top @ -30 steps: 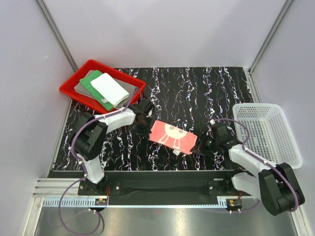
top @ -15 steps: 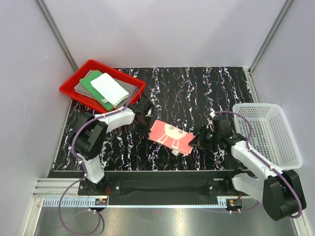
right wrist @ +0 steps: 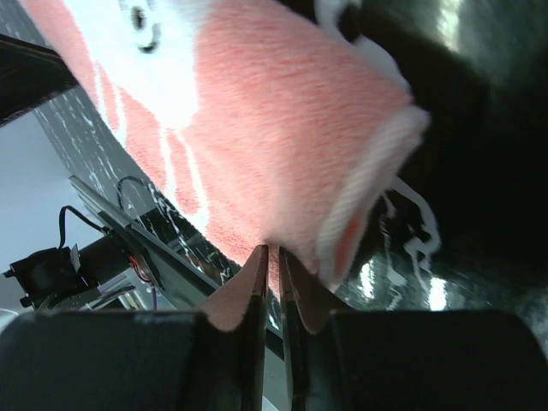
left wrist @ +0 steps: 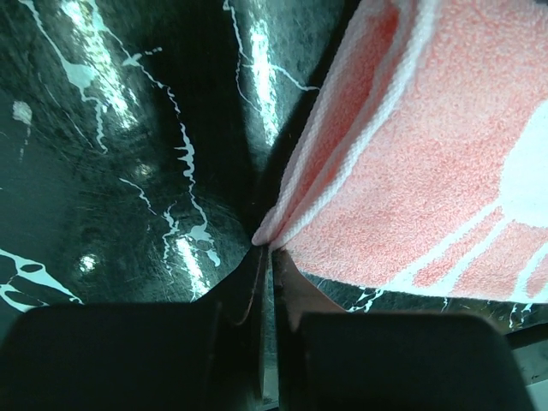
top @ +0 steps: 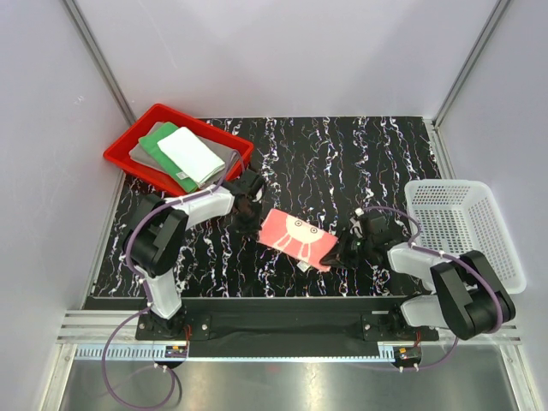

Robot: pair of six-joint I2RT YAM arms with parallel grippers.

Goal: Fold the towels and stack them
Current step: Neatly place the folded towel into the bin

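Observation:
The salmon-pink towel (top: 296, 237) lies folded on the black marbled table, and also shows in the left wrist view (left wrist: 428, 171) and the right wrist view (right wrist: 257, 128). My left gripper (top: 249, 216) is at its left end, jaws closed on the towel's corner (left wrist: 267, 250). My right gripper (top: 344, 252) is at its right end, jaws closed on the fabric edge (right wrist: 272, 250), which curls up there. The grey towel (top: 228, 159), the bright green towel (top: 157, 144) and the white towel (top: 190, 154) lie stacked in the red tray (top: 120, 159).
The white mesh basket (top: 467, 229) stands at the right edge of the table, close behind my right arm. The red tray sits at the back left, just behind my left arm. Grey walls enclose the table.
My right gripper has shifted slightly left, still closed at the towel's right end. The left gripper and the towel's left end have stayed put.

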